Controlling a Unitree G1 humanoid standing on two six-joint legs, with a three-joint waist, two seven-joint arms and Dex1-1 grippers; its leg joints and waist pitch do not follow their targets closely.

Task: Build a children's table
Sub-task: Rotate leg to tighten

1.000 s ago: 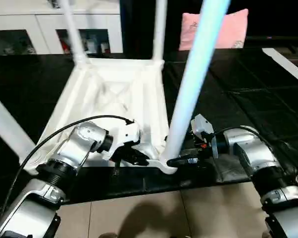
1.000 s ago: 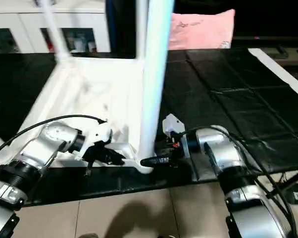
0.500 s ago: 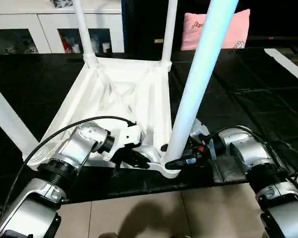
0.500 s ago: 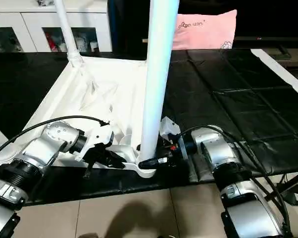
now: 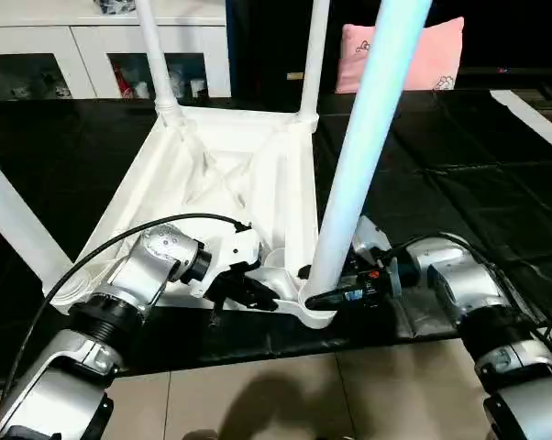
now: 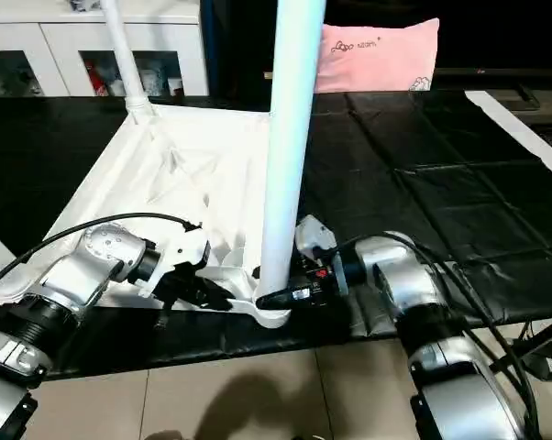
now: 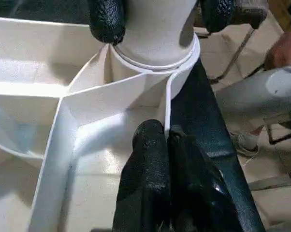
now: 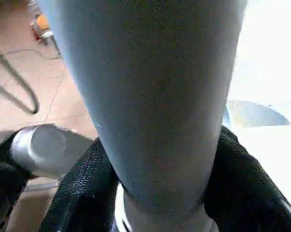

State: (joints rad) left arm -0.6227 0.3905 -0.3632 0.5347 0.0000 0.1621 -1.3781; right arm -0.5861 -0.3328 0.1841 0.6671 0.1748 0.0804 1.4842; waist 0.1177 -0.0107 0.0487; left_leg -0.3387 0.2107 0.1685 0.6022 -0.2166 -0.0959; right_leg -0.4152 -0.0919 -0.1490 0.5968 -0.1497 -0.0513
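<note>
Since a second ago, the right gripper [image 5: 314, 286] has closed around the near leg [image 5: 368, 147] just above its corner socket [image 7: 155, 48]. Left gripper [image 7: 166, 140], shut, pins the tabletop rim [image 7: 167, 104] beside it; pressing straight down should seat the leg.

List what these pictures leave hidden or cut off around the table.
- Near leg: its top is cut by the upper edge of the head views.
- Its socket: how deep the leg sits is hidden inside it.
- Right pincer: its far finger is behind the leg.
- Left leg: cut by the left edge.
</note>
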